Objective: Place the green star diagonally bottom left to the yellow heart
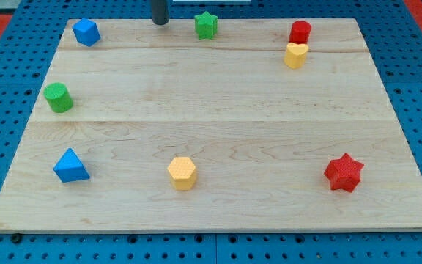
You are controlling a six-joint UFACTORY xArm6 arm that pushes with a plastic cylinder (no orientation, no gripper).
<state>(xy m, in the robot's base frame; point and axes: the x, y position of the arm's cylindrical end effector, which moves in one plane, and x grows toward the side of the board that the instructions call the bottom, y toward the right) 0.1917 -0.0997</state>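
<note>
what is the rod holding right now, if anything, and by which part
Nothing is held. My tip stands free at the view's top edge, left of the green star with a gap between them, touching no block.

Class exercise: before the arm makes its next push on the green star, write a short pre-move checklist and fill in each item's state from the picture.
1. My tip visible: ok, at the view's top, left of the green star.
2. Tip touching the star: not ok, a gap shows.
3. Yellow heart located: ok, just below the red cylinder.
4. Spot diagonally bottom left of the heart free: ok, bare wood.
5. Star already there: not ok, it sits above and left of the heart.
6. Tip on the star's far side for a rightward, downward push: ok.
</note>
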